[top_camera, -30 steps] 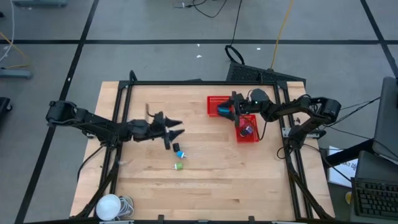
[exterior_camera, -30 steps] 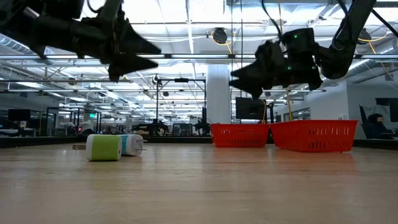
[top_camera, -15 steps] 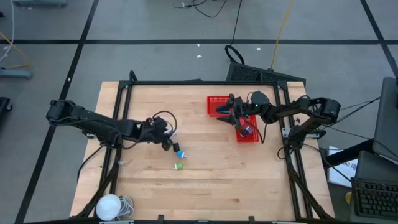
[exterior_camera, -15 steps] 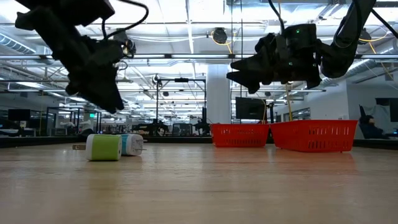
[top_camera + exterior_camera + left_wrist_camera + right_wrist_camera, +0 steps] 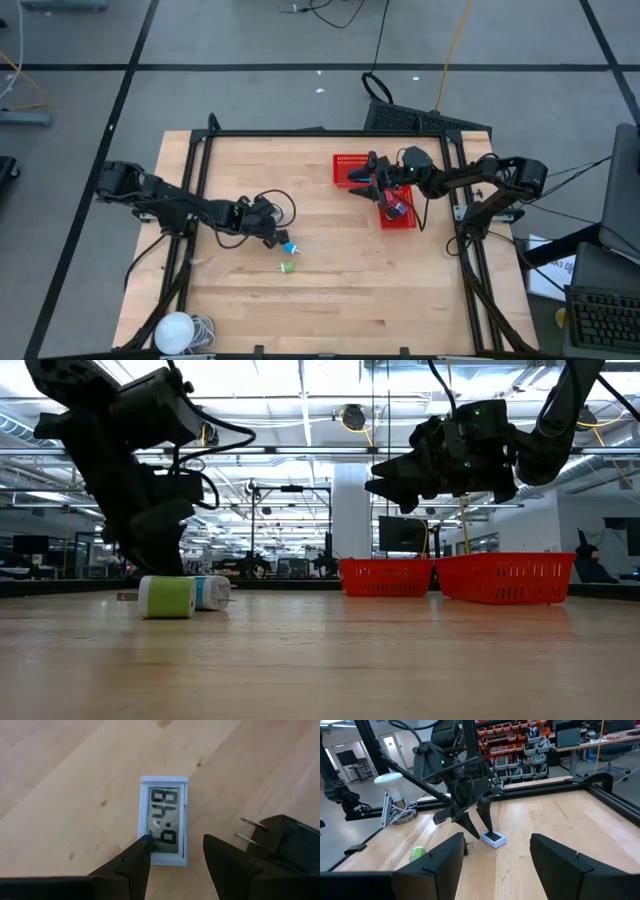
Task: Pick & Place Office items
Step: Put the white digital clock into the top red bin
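Red mesh baskets (image 5: 372,185) sat side by side near the bench's far right corner, and you could see at least one small blue-and-pink piece (image 5: 397,209) already lying in the nearer one, so I judged part of the job done. Four office items were left on the pale wooden bench (image 5: 330,290): a small white-and-blue digital display (image 5: 163,820) and, near it on the side toward the front edge, a black plug, a blue plug and a green plug (image 5: 288,267).

Your left claw (image 5: 174,850) was down low over the display with its fingers spread, one tip overlapping the display's face and the other just beside its edge. It had not closed on anything. The black plug with two metal prongs (image 5: 277,840) lay close beside one finger, so you had little room on that side and a wide closing sweep could have nudged it.

Your right claw (image 5: 356,183) hung above the baskets, fingers spread and empty, well apart from the left arm's work.

Between the display and the baskets the bench lay bare, which gave you an open path for the carry. The black frame rails (image 5: 300,133) ran along the bench edges, far from all four remaining items. A white bulb (image 5: 175,330) sat at the front left corner, out of the way.
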You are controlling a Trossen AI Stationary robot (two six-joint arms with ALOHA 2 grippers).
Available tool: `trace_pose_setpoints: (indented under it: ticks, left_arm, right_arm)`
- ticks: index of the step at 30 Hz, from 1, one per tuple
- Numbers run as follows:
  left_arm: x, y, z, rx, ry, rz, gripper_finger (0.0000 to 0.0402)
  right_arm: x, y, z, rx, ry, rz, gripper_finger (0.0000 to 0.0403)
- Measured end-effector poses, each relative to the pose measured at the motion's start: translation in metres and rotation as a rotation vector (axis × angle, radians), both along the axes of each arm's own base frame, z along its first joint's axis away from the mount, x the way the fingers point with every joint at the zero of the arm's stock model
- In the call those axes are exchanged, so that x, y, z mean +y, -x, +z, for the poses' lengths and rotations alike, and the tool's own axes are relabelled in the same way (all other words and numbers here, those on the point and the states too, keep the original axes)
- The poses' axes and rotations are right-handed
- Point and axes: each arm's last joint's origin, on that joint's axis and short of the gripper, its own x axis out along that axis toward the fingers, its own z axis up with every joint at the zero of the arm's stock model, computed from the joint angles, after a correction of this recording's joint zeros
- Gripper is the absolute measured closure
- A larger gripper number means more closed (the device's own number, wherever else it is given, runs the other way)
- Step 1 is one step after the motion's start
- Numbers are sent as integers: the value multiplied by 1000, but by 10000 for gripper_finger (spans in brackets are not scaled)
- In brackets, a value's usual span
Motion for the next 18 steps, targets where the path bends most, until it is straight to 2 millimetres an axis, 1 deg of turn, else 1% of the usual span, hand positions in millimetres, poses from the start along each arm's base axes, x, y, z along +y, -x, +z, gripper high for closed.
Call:
trace_pose_setpoints:
  ticks: [4, 9, 11, 16, 18]
  left_arm:
    - [0, -2, -5, 15, -24, 9, 220]
    - [1, -4, -6, -4, -52, 25, 220]
    - [1, -5, -6, -14, -49, 34, 220]
    - [1, -5, -6, -50, -5, 126, 219]
    - [1, -4, -6, -49, 8, 127, 215]
  right_arm:
    - [0, 0, 0, 3, -2, 0, 187]
    - [0, 0, -1, 6, -3, 0, 187]
    - [0, 0, -1, 7, -9, 0, 187]
    - [0, 0, -1, 10, -29, 0, 187]
    - [0, 0, -1, 10, -29, 0, 187]
